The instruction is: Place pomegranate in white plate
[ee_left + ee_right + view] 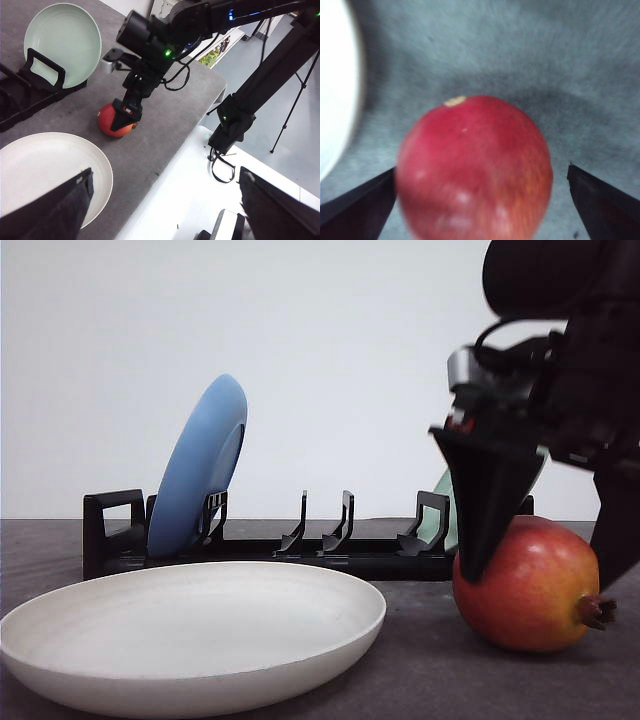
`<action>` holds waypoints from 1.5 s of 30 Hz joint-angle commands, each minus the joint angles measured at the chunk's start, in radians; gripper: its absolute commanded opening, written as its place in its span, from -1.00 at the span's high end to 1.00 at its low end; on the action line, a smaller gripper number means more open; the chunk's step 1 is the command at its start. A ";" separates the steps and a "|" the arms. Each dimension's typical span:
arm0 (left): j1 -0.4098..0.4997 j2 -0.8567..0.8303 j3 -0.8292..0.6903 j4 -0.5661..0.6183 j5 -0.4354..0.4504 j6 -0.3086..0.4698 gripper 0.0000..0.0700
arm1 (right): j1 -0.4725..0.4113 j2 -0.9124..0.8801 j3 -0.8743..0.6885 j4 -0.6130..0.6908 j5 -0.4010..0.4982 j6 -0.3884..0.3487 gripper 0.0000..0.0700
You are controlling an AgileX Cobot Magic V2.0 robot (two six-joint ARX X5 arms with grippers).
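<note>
The pomegranate (530, 585) lies on the dark table just right of the white plate (190, 640), its dried crown pointing right. My right gripper (540, 570) is lowered over it and open, one finger on each side. In the right wrist view the pomegranate (475, 170) sits between the two dark fingers (355, 205), with a gap on one side, and the white plate (332, 100) shows at the edge. From the left wrist view, the left gripper (165, 200) hangs high and open, holding nothing, above the white plate (40, 165), pomegranate (106, 119) and right gripper (122, 120).
A black dish rack (300, 550) stands behind the white plate, holding an upright blue plate (200, 465) and a pale green plate (62, 42) at the other end. The table edge (165, 160) runs close beside the fruit. A tripod (295, 100) stands on the floor beyond.
</note>
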 commanded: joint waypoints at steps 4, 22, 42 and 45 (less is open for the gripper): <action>-0.013 0.000 0.019 -0.001 0.002 -0.003 -0.59 | 0.009 0.045 0.018 0.029 0.001 -0.011 -0.95; -0.013 0.001 0.019 0.003 -0.013 0.006 -0.59 | 0.085 0.091 0.299 -0.098 -0.080 -0.008 -0.17; -0.013 0.001 0.019 0.010 -0.062 0.022 -0.59 | 0.411 0.528 0.620 -0.138 -0.052 -0.012 -0.17; -0.013 0.001 0.019 0.010 -0.062 0.019 -0.59 | 0.417 0.548 0.620 -0.132 -0.018 -0.012 -0.17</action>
